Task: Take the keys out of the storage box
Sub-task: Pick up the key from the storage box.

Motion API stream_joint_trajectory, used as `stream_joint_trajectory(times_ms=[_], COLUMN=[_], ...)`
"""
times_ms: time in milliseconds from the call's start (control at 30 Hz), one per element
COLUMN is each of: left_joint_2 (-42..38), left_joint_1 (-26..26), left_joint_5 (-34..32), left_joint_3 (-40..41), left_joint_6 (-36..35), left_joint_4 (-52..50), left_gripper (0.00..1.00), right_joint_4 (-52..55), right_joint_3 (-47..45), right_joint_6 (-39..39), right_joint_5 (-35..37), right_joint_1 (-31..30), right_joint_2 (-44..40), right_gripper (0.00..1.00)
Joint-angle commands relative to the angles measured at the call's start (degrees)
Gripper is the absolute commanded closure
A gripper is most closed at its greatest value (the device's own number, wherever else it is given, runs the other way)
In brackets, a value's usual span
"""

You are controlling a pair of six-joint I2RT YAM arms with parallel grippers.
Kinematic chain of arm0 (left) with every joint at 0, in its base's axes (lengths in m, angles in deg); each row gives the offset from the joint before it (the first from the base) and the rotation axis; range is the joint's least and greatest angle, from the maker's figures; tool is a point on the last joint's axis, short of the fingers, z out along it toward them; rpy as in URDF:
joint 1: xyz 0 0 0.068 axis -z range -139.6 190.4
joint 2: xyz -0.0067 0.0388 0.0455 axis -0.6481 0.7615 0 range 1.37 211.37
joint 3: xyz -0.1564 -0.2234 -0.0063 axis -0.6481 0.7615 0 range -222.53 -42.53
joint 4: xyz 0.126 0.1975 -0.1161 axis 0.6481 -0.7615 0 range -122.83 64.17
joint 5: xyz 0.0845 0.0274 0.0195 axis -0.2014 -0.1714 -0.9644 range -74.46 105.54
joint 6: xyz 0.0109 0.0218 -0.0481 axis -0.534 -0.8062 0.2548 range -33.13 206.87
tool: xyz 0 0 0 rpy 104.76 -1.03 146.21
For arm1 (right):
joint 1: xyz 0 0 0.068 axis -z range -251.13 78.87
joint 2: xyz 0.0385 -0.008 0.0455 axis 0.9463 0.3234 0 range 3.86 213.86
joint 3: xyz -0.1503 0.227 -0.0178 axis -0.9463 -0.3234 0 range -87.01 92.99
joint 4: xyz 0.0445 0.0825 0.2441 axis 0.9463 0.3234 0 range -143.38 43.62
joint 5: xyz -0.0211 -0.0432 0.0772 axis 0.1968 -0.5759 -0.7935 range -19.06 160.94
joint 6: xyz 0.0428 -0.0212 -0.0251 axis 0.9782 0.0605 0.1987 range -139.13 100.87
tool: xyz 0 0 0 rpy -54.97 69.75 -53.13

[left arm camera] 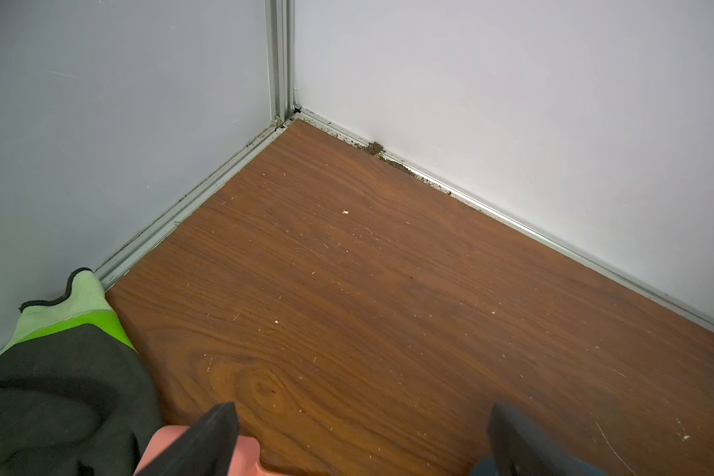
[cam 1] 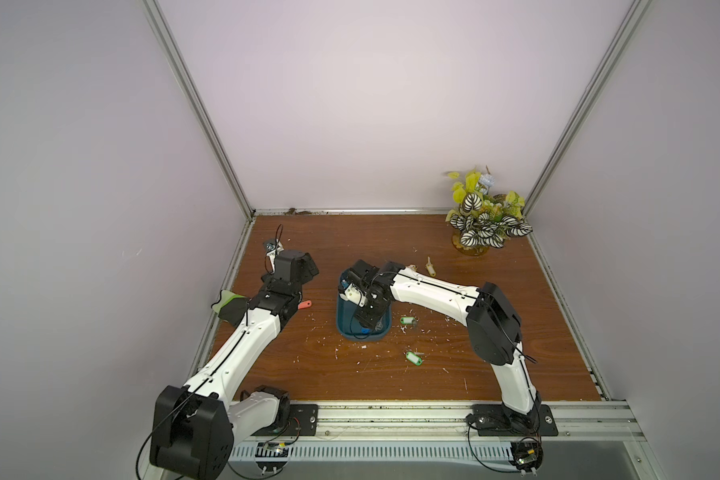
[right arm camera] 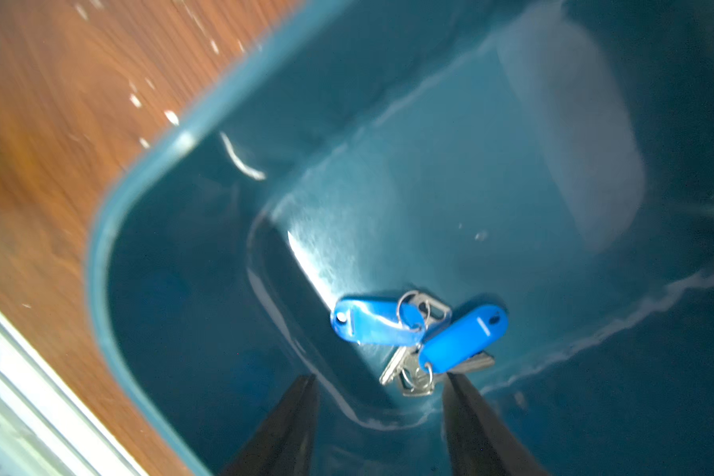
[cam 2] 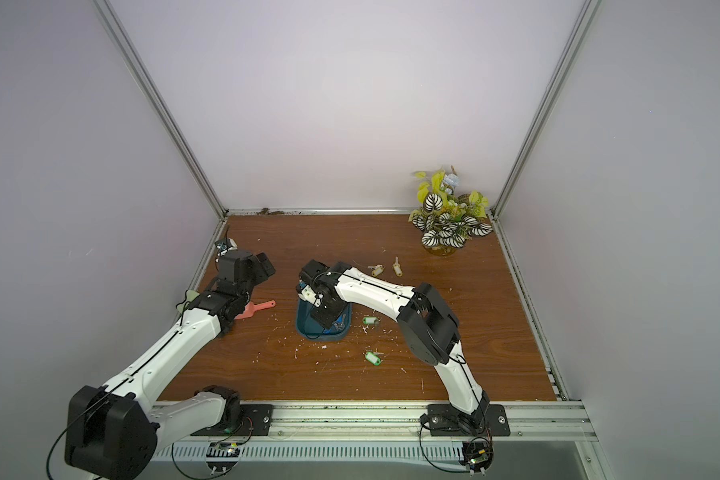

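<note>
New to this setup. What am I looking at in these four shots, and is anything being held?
Two white robot arms on a wooden table. Both top views look down from two overhead cameras; each wrist view rides on an arm. The right hand is open over the teal storage box, above two blue-tagged keys lying inside. The left hand is open and empty beside a glove. On the table lie green-tagged keys and yellow-tagged keys; a plant stands in the far corner. Nothing is held.

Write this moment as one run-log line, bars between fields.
right gripper: open, at two blue-tagged silver keys inside dark teal plastic storage box | left gripper: open, empty | two green-tagged keys on wooden table
</note>
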Motion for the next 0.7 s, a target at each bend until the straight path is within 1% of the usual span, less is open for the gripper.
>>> stream_joint_trajectory(times_ms=[0,133,367,667], left_joint_2=[-0.67,-1.37,-1.82,-1.99], left_joint_1=[-0.56,-0.56,-0.63,-0.64], left_joint_5=[0.03,-0.31,-0.77,-0.61], left_joint_3=[-1.31,-1.17,-1.09,-1.25], left_joint_6=[-1.04,-1.17,-1.35,-1.14], left_joint_4=[0.60,0.16,-0.29,-0.73], left_gripper=[0.02,0.02,0.02,0.02], right_joint_4=[1.62,1.18,-1.89,-10.18], right_joint_3=[-0.14,-0.79,-2.46,-0.57], right_joint_6=[1.48,2.67,4.72,6.64], right_joint_5=[-0.02,-0.24,1.34,4.16], right_joint_1=[0.12,0.18,0.22,2.11], right_joint_2=[0.22,1.95,4.17,6.62], right_gripper=[0.44,0.45,0.52,0.54])
